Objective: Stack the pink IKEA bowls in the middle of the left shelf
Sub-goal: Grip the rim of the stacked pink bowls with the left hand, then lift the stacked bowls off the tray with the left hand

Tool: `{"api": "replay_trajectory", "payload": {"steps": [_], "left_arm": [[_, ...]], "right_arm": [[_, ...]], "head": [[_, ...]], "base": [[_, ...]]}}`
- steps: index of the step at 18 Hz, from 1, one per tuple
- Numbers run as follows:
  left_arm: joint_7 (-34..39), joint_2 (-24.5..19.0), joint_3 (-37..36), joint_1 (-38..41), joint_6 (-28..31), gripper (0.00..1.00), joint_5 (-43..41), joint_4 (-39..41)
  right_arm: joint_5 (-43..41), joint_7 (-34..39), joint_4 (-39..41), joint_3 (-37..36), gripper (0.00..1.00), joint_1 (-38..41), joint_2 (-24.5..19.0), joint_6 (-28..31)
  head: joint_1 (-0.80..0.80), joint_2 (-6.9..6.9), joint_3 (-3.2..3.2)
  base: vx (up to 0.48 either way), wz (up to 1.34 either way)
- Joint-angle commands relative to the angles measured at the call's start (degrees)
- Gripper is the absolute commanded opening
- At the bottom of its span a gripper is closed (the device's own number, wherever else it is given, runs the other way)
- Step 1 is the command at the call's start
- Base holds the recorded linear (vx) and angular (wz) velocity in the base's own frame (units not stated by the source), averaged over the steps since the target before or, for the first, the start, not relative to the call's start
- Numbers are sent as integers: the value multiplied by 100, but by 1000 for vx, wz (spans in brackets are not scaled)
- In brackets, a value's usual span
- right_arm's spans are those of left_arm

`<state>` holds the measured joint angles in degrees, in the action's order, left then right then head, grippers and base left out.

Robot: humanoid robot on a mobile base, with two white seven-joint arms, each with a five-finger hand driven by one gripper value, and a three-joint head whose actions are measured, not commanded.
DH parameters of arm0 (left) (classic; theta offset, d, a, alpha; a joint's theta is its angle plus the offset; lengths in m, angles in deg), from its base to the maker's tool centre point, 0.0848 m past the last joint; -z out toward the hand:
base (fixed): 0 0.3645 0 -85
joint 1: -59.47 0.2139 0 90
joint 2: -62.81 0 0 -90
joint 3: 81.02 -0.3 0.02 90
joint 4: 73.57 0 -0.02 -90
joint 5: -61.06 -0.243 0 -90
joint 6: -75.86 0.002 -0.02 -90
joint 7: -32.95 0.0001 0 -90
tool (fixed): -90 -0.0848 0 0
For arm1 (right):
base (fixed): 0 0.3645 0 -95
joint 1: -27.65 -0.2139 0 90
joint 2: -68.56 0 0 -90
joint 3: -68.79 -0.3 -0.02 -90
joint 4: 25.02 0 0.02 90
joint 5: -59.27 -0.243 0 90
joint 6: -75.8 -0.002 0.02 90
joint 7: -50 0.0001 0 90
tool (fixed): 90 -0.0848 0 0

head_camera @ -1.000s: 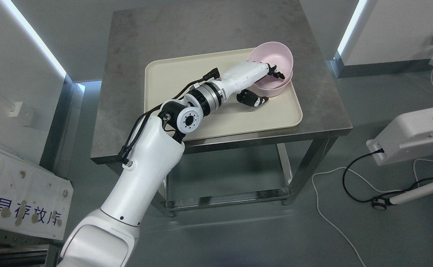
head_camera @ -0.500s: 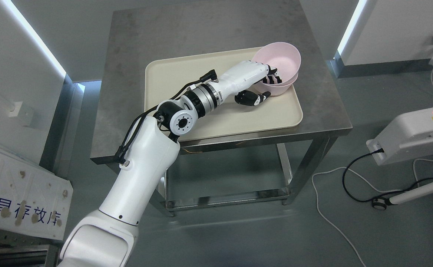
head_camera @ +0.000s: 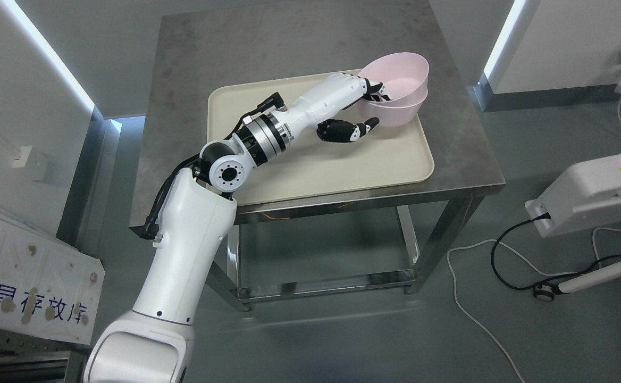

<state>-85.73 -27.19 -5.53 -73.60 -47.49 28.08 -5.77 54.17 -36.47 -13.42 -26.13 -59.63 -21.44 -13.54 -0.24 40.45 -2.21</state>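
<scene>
Two pink bowls (head_camera: 397,90) sit nested one inside the other, tilted, over the far right corner of the cream tray (head_camera: 342,159). My left hand (head_camera: 373,109) is shut on their near rim, with fingers (head_camera: 375,91) inside the upper bowl and the thumb (head_camera: 361,129) under the lower one. The bowls look raised off the tray. The white left arm reaches in from the lower left across the tray. The right arm does not show.
The tray lies on a steel table (head_camera: 289,42) with a lower rail. A white device (head_camera: 597,191) with cables on the floor stands at the right. A white printed panel (head_camera: 28,282) leans at the lower left. Walls close in behind the table.
The left hand has lifted the nested bowls and carried them a little toward the far edge of the tray. The elbow has swung to the left.
</scene>
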Motion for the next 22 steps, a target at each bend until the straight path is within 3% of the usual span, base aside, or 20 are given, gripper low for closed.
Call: {"api": "replay_trajectory", "payload": {"steps": [1,4,11,22], "left_arm": [[-225,-100,1380,912,-591,8,476,1163],[-235,-100,1653,1397,-1164,9,712,1647],[-402,-100,1996,1951,-1164,10,1004,2150],[-419,-100,2023,2355,-1164,12,1478,2238]], "right_arm": [[0,-2,0,0,100,0,100,4],[0,-2,0,0,100,0,100,4],[0,-2,0,0,100,0,100,4],[0,-2,0,0,100,0,100,4]], "head": [[0,0,0],[0,0,0],[0,0,0],[0,0,0]], "base": [[0,0],[0,0],[0,0],[0,0]]}}
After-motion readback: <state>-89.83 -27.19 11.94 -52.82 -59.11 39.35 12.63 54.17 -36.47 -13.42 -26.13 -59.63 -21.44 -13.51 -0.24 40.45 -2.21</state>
